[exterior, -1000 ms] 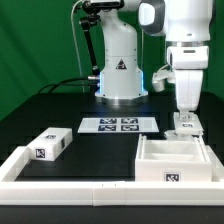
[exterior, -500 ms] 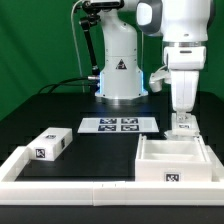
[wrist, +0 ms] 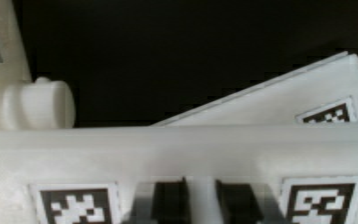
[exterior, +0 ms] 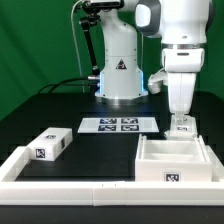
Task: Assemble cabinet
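The cabinet body (exterior: 152, 168), an open white box with a tag on its front, stands at the front on the exterior view's right. My gripper (exterior: 183, 117) points down just behind it and is shut on a small white tagged panel (exterior: 186, 127) that stands at the box's back edge. In the wrist view the dark fingers (wrist: 176, 203) pinch the panel's top edge (wrist: 158, 150) between two tags. A round white knob (wrist: 43, 100) shows beside it, and a slanted white tagged panel (wrist: 282, 95) lies below. Another small white tagged piece (exterior: 48, 145) lies at the front left.
The marker board (exterior: 122, 125) lies flat mid-table in front of the robot base (exterior: 120, 75). A white rail frame (exterior: 70, 183) edges the table's front and left. Green backdrop behind.
The arm's wrist body has shifted slightly toward the exterior view's left. The gripped panel has moved slightly left with it; the other pieces have stayed in place.
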Available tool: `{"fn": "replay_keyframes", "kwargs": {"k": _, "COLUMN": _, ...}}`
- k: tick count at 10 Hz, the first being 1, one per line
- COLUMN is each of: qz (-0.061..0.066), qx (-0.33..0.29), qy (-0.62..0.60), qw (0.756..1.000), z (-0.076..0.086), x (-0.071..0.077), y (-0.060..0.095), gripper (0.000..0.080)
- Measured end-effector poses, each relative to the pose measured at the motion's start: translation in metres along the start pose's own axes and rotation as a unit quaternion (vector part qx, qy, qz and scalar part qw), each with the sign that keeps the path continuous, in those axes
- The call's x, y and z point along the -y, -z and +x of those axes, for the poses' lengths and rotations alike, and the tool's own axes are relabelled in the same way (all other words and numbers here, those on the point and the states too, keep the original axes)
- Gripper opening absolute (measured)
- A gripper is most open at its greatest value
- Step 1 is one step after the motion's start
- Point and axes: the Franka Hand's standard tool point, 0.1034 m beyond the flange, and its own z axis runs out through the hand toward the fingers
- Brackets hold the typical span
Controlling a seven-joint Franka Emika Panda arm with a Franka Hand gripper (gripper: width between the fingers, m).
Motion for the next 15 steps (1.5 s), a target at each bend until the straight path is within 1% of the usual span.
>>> {"fn": "replay_keyframes", "kwargs": {"k": 3, "qz": 0.001, "qx": 0.001, "qy": -0.001, "qw": 1.000, "z": 0.000, "x": -0.001, "y": 0.000, "gripper": 0.0069}}
{"fn": "replay_keyframes", "kwargs": {"k": 5, "qz": -0.004, "qx": 0.000, "qy": -0.001, "qw": 1.000, "z": 0.002, "x": -0.010, "y": 0.005, "gripper": 0.0069}}
{"fn": "replay_keyframes", "kwargs": {"k": 6, "qz": -0.001, "qx": 0.002, "qy": -0.001, "qw": 1.000, "z": 0.002, "x": -0.010, "y": 0.004, "gripper": 0.0069}}
{"fn": "replay_keyframes", "kwargs": {"k": 9, "qz": 0.001, "qx": 0.002, "qy": 0.001, "qw": 1.000, "z": 0.001, "x": -0.008, "y": 0.000, "gripper": 0.0069}}
{"fn": "replay_keyframes", "kwargs": {"k": 12, "qz": 0.002, "qx": 0.002, "qy": 0.001, "qw": 1.000, "z": 0.001, "x": -0.009, "y": 0.000, "gripper": 0.0069}}
{"fn": "replay_keyframes", "kwargs": {"k": 15, "qz": -0.002, "qx": 0.001, "qy": -0.002, "qw": 1.000, "z": 0.002, "x": -0.019, "y": 0.002, "gripper": 0.0069}}
